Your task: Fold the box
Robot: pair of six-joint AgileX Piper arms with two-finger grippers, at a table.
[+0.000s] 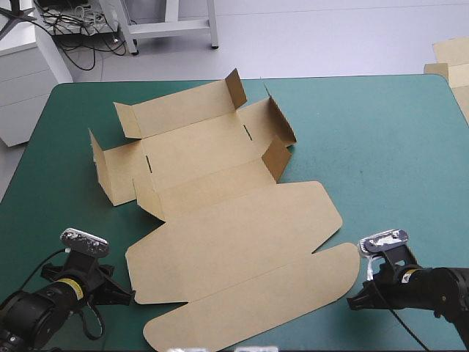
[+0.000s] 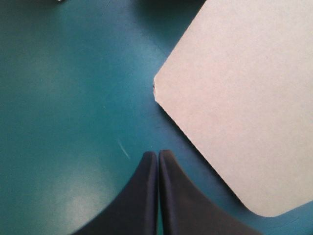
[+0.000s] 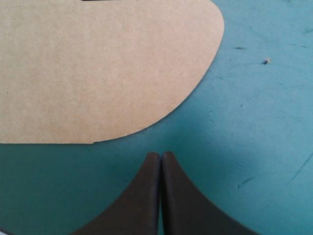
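Note:
The brown box (image 1: 220, 213) lies on the teal-green table as a cut sheet. Its far part has walls and small flaps raised. Its lid and front flap lie flat toward the near edge. My left gripper (image 1: 126, 297) rests low at the near left, just beside the lid's left corner (image 2: 234, 107), fingers shut in one arch (image 2: 157, 156) over bare cover. My right gripper (image 1: 353, 302) sits at the near right, shut (image 3: 161, 156), just off the rounded end of the front flap (image 3: 107, 68). Neither gripper touches the board.
More brown board (image 1: 453, 62) lies past the table's far right corner. Bare teal-green cover (image 1: 381, 154) stretches to the right of the box. A narrower strip of cover runs along the left side.

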